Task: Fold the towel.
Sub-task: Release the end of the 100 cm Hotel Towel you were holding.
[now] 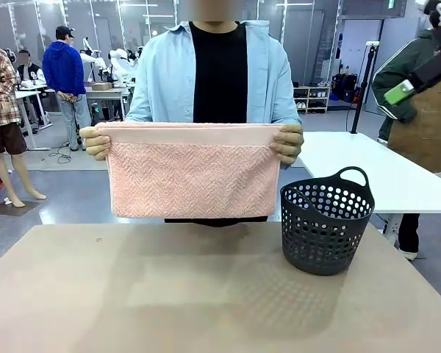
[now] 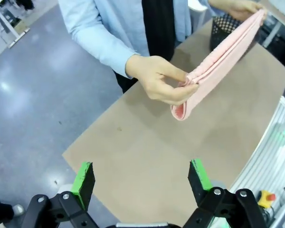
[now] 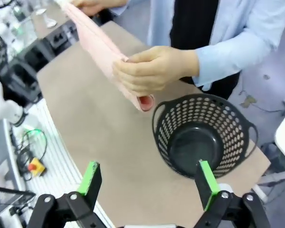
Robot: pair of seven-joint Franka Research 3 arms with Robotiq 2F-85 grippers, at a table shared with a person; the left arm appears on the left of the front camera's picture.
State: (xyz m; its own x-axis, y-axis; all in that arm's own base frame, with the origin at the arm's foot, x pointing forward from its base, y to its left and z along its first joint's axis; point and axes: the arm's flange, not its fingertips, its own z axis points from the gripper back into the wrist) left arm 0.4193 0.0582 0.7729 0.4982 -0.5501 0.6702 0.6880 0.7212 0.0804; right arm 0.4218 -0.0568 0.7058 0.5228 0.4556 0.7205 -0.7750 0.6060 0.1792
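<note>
towel: the pink towel [image 1: 191, 176] was off the table, held up flat and level over the far edge, smooth band along the top.
person: stood at the far side, one hand at the towel's left end [image 1: 95, 142] and one hand at the towel's right end [image 1: 289, 142], each pinching a top corner.
left gripper: my left gripper [image 2: 140, 173] hung above the near left of the table with jaws wide apart, nothing between them, well clear of the towel.
right gripper: my right gripper [image 3: 148, 175] was also wide open and empty, above the near right, looking down at the basket.
basket: the dark perforated basket [image 1: 327, 220] stood upright on the right side of the table, empty, just beside the towel's right end but not touching it.
table: the table [image 1: 132, 294] top was bare apart from the basket.
done: my wrist views showed stacked layers and a rolled loop at the towel's end, so I judged at least one fold was already in.
left: any further fold, then laying it down. I couldn't tell whether the basket was its destination.
my part: none yet; I touched nothing.
</note>
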